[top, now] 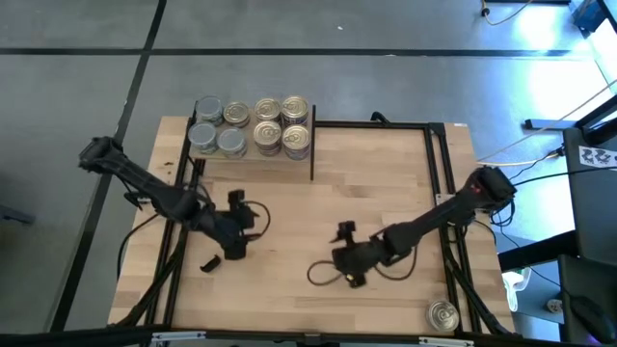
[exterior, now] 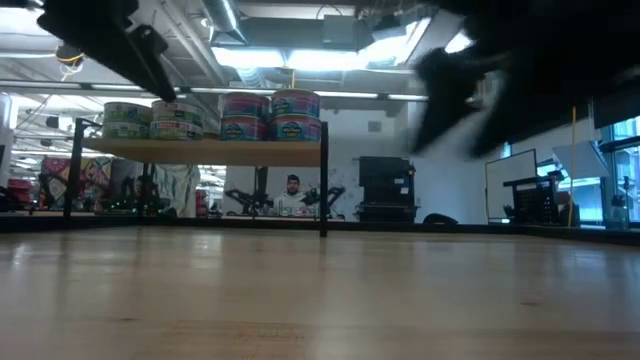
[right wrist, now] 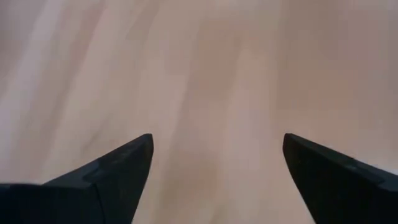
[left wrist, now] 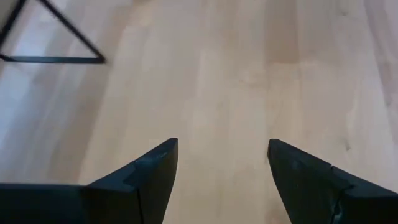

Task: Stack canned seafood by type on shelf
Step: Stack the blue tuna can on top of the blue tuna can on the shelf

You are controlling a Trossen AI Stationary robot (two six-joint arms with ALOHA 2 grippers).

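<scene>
Canned seafood: tins sit in a tight block on the shelf (top: pixel 249 154) at the table's far left corner. High view shows grey-topped tins (top: pixel 218 126) on the left of the block, gold-topped tins (top: pixel 281 125) on the right.
Low view: the same block reads as two tiers, green-label tins (exterior: pixel 150 119) left, pink-and-blue-label tins (exterior: pixel 272 115) right. Types look kept apart.
Stray tin: one loose tin (top: pixel 442 314) stands on the table (top: pixel 386 193) near the front right corner, well apart from the shelf. Top looks pale; can't tell its type from here.
Left gripper (top: pixel 234 224): hovers over bare table left of centre, in front of the shelf, jaws apart, nothing between them. Left wrist view shows only wood and a bit of black frame.
Right gripper (top: pixel 345 258): over bare table near centre front, jaws wide apart, empty. Right wrist view shows plain wood ahead.
Small black piece (top: pixel 207 263): lies on the table just in front of the left gripper; can't tell what it is.
Progress: looks nearly done, almost every tin visible is shelved and sorted.
Left to do: the stray tin by the front right corner; right arm is the closer one. It has to go on the stack of matching type.
Risk: the two-tier block is packed close, so adding a tin could nudge its neighbours.
</scene>
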